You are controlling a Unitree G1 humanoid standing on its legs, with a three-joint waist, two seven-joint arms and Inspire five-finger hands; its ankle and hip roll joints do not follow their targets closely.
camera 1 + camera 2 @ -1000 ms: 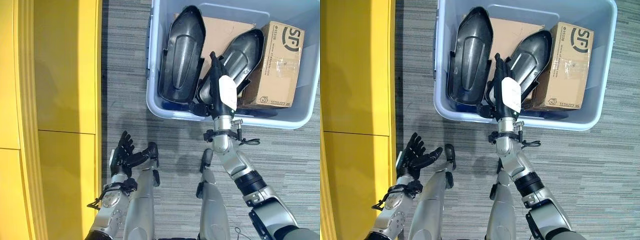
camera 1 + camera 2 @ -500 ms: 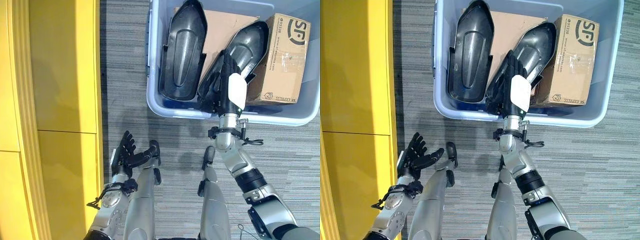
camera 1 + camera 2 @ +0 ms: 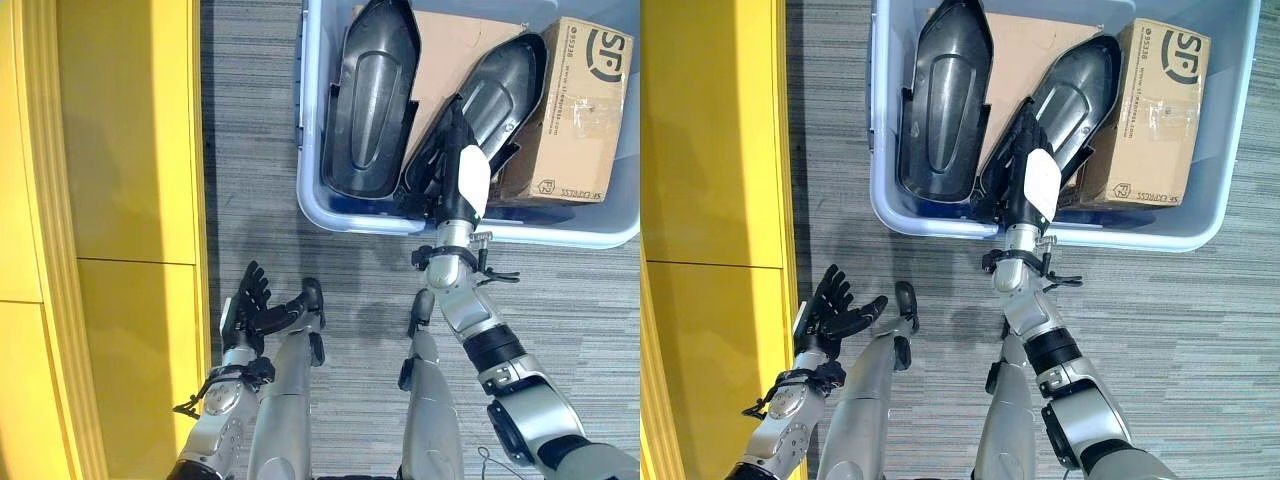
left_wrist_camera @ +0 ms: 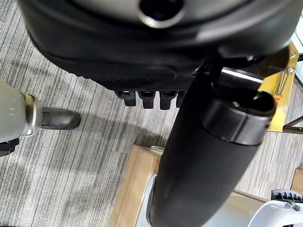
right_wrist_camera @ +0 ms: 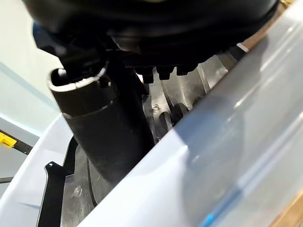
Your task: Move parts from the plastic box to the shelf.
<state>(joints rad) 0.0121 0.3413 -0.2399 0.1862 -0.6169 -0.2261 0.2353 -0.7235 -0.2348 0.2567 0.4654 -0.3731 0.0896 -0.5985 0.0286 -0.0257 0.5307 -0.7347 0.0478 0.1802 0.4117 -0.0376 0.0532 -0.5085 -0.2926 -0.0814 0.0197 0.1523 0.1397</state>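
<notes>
A pale blue plastic box (image 3: pixel 350 215) stands on the carpet and holds two dark curved shell parts. The left part (image 3: pixel 370 90) lies lengthwise. The right part (image 3: pixel 500 85) slants toward the near wall. My right hand (image 3: pixel 447 160) reaches over the near rim, its fingers straight and lying along the right part's lower end, its black thumb beside it. In the right wrist view the part (image 5: pixel 189 90) shows just past the fingers, above the box wall (image 5: pixel 227 156). My left hand (image 3: pixel 252 305) hovers open over the carpet by the yellow shelf (image 3: pixel 100 200), holding nothing.
A cardboard box (image 3: pixel 575 110) fills the right end of the plastic box, and a flat cardboard sheet (image 3: pixel 450 50) lies under the parts. The yellow shelf runs along the whole left side. Grey striped carpet lies between the shelf and the box.
The view has shifted slightly. My right hand has reached farther over the rim onto the right part and its fingers have stayed straight along it. The left hand has stayed put.
</notes>
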